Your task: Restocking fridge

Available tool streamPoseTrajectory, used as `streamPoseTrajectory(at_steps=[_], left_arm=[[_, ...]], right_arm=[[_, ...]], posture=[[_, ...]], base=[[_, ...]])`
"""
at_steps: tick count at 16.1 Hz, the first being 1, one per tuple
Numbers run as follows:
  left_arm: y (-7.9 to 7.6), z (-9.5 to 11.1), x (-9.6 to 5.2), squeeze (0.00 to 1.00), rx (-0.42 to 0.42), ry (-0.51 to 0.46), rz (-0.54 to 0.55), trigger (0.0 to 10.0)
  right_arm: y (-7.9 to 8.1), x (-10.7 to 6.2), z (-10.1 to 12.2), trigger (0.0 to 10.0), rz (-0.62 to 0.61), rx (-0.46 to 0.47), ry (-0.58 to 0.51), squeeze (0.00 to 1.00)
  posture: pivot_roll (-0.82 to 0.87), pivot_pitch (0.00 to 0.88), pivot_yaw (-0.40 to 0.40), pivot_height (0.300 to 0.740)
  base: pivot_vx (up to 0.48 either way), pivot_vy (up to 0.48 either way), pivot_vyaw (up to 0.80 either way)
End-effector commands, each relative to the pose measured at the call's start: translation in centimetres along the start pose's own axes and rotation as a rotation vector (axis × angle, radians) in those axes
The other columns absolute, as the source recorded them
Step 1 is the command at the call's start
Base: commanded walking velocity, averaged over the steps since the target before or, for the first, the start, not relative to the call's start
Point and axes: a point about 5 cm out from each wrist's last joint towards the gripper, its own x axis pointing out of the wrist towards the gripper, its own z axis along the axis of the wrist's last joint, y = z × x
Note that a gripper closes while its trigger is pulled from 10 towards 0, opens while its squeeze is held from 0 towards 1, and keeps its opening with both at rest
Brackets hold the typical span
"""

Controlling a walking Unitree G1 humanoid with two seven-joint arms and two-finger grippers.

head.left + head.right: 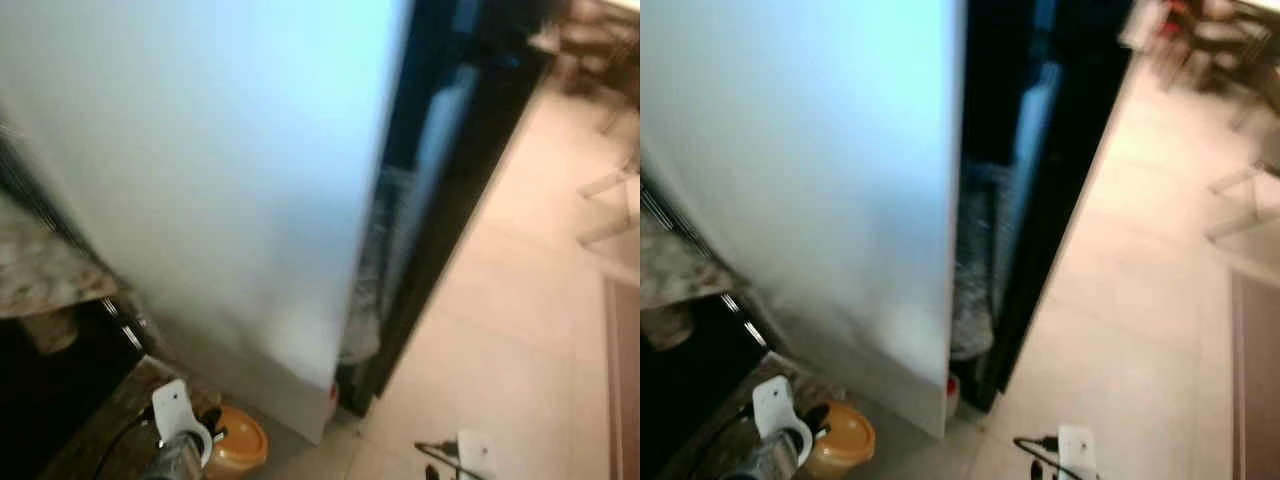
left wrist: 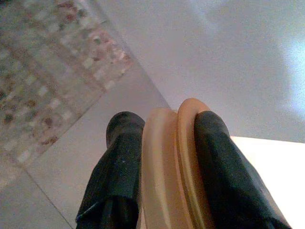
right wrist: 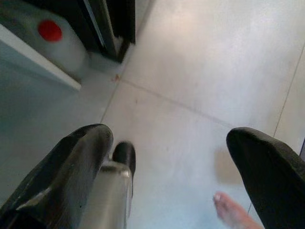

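Observation:
The fridge's big white door (image 1: 220,180) stands open before me, with the dark, blurred inside (image 1: 425,190) to its right. Low on my left, my left gripper (image 2: 167,131) is shut on a round tan-orange container (image 1: 237,441), its black fingers (image 2: 217,157) pressed on either side of the rim. My right gripper (image 3: 174,143) hangs open over the pale floor tiles with nothing between its fingers. A white jug with a red cap (image 3: 52,36) sits at the bottom of the fridge, near the door's lower corner.
A floral-patterned cloth lies at the left, dark space below it. Chair legs (image 1: 605,190) and furniture stand at the far right, and a rug edge (image 1: 625,380). A person's bare foot (image 3: 233,212) is on the floor near my right gripper.

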Motion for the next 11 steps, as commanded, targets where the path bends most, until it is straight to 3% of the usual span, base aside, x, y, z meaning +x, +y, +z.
streamPoseTrajectory(at_steps=[1,8,11], left_arm=[[1.4,-0.8,-0.3,0.0,0.003,0.027,0.037,10.0],[1.6,-0.9,-0.3,0.0,0.004,0.032,0.044,10.0],[1.7,-0.8,-0.3,0.0,-0.007,0.022,0.045,10.0]], right_arm=[[0.6,0.1,0.2,10.0,0.011,0.006,-0.005,0.0],[0.6,0.1,0.4,10.0,-0.012,0.0,-0.018,0.0],[-0.1,0.2,4.4,10.0,-0.057,0.046,-0.225,0.0]], posture=[[0.06,0.0,0.001,0.74],[0.05,0.0,0.006,0.74],[0.05,0.0,0.001,0.74]], base=[[0.0,0.0,0.0],[0.0,0.0,0.0],[0.0,0.0,0.0]])
